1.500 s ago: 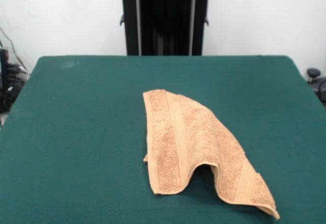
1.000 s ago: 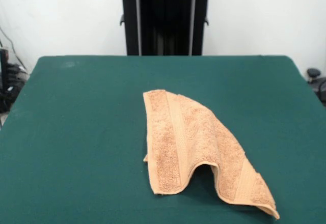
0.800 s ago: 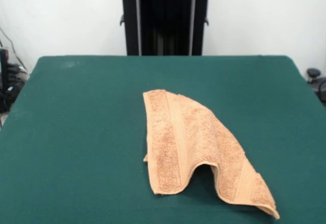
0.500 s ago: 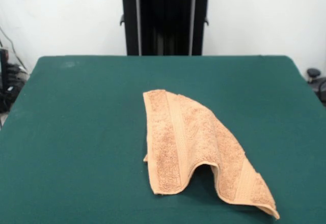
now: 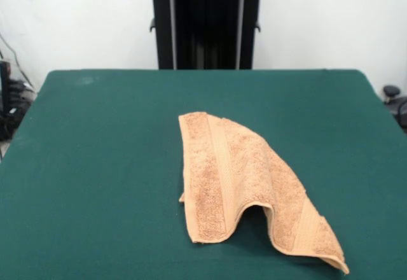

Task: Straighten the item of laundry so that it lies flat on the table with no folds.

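An orange-tan terry towel (image 5: 245, 181) lies folded on the dark green table (image 5: 102, 153), right of centre toward the near edge. It forms a rough triangle, with its point at the far left and one corner reaching the near right. A flat woven band (image 5: 222, 172) runs down its left part. Its near edge arches up in a raised fold (image 5: 257, 207) with shadow under it. The arm and gripper do not show in the front view.
The black pedestal (image 5: 206, 28) stands past the table's far edge, with a red and black base at the top. Cables and dark gear sit off the table's left side (image 5: 9, 102). A dark object sits off the right side (image 5: 393, 95).
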